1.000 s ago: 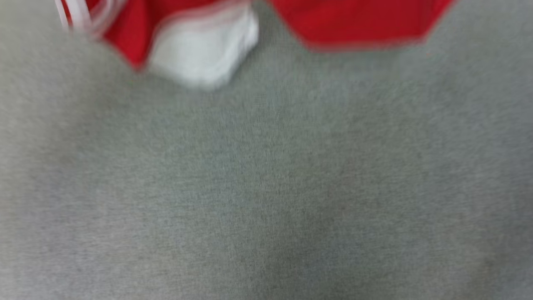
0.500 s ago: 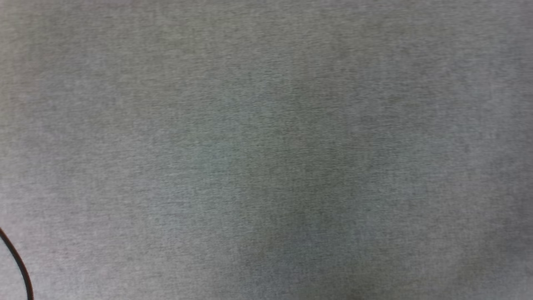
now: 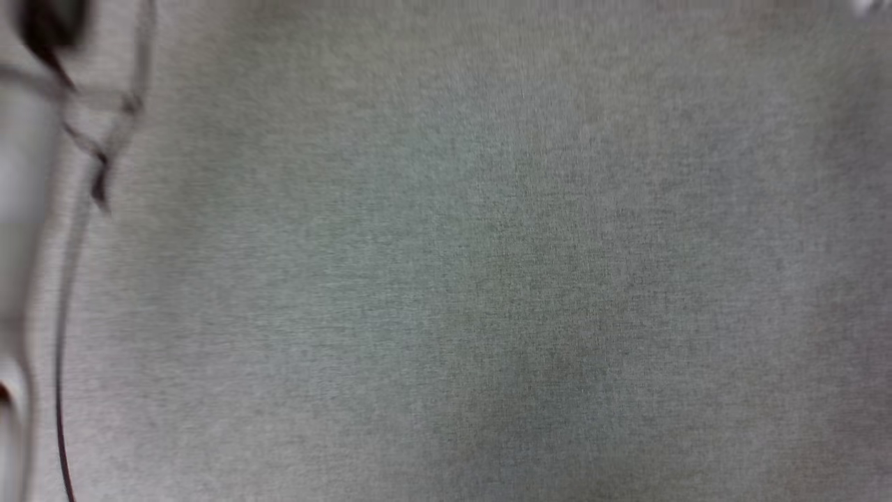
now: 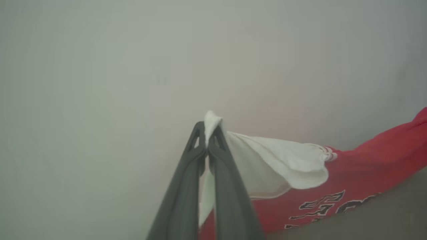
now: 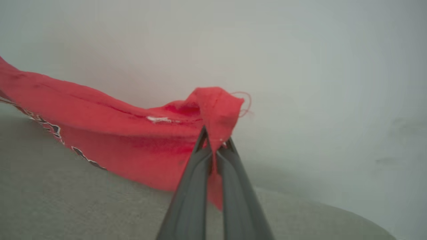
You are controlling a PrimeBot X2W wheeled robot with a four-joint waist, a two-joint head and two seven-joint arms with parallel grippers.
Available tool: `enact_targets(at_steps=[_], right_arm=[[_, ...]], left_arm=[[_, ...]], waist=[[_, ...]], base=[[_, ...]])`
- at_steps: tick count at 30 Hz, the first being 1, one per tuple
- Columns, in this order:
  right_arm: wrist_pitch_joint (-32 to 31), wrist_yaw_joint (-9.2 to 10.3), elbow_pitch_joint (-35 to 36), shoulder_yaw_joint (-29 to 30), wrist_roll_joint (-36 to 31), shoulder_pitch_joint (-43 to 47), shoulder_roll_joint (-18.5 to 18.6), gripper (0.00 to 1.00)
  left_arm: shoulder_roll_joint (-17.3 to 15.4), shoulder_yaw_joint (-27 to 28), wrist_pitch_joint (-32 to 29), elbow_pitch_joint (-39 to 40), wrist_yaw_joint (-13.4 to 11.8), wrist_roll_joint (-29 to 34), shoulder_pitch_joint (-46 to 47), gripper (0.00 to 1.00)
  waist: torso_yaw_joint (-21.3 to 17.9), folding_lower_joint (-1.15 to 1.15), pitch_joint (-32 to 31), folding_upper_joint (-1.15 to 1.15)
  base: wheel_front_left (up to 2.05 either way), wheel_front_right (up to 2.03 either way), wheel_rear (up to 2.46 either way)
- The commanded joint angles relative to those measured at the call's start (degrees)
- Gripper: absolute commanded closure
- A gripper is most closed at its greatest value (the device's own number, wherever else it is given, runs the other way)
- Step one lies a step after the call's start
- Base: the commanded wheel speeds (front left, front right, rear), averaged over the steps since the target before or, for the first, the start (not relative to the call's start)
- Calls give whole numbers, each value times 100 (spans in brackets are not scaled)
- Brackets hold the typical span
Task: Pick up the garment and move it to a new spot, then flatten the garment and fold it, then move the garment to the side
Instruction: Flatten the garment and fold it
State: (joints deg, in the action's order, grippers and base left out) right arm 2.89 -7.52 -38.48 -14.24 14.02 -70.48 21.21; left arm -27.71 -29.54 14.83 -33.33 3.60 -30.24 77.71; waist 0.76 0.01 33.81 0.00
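- Head view, blurred: at its left edge a pale smeared shape (image 3: 21, 174) that I cannot identify, and beside it a thin dark cable (image 3: 61, 390) running down. The rest, out to the right, is the bare grey tabletop (image 3: 488, 279).
- The left tool (image 4: 208, 133) is clenched on the garment (image 4: 350, 173). Its two dark fingers are pressed together, with a tuft of white cloth poking out above their tips.
- Left wrist view, going right from that grip: the white sleeve (image 4: 283, 160) hangs in a soft fold and ends in red-and-white stripe trim (image 4: 328, 153). Then the red body stretches off to the right edge, with the black-and-white print (image 4: 320, 206) along its lower part.
- The garment hangs between the two tools over the tabletop. I cannot tell whether its lower edge touches the surface.
- Right wrist view, left to right: the red body comes in from the left edge, taut and creased, with a strip of print along its bottom edge. It rises to a bunched red corner, from which a loose thread (image 5: 245, 100) curls out.
- The right tool (image 5: 216, 138) is clenched on that red corner, and a little cloth hangs below the pinch between the fingers.
- The left wrist view gives the sleeve and trim, and the right wrist view gives the plain red corner and thread.
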Motion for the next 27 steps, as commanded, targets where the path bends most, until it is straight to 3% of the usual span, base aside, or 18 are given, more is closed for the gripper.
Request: enact_targets(at_steps=[1,6,10,15,20,27], right_arm=[[112,6,-70,-62,75,318,-19,100],[351,6,-238,-370,457,1299,48,100],[448,6,-258,-657,881,2110,208,100],[412,6,43,-1046,1474,3066,445,100],[328,6,372,-1159,1969,3893,617,100],[114,6,678,-1215,2152,4768,913,100]], left_arm=[[23,1,35,143,-75,-30,-445,100],[-49,80,46,876,-334,-103,-2146,100],[-229,-24,-10,1339,-334,-290,-3429,100],[-602,-298,-461,1938,-392,-497,-4755,100],[-987,-364,-855,2666,-674,-747,-5857,100],[-1486,-497,-1362,3599,-996,-1042,-7050,100]], waist=[[87,-1,-285,0],[196,-1,-838,0],[317,-1,-1309,0],[421,-1,-1865,0],[506,-1,-2277,0],[564,-1,-2705,0]], base=[[0,0,0],[0,0,0],[0,0,0],[0,0,0],[0,0,0],[0,0,0]])
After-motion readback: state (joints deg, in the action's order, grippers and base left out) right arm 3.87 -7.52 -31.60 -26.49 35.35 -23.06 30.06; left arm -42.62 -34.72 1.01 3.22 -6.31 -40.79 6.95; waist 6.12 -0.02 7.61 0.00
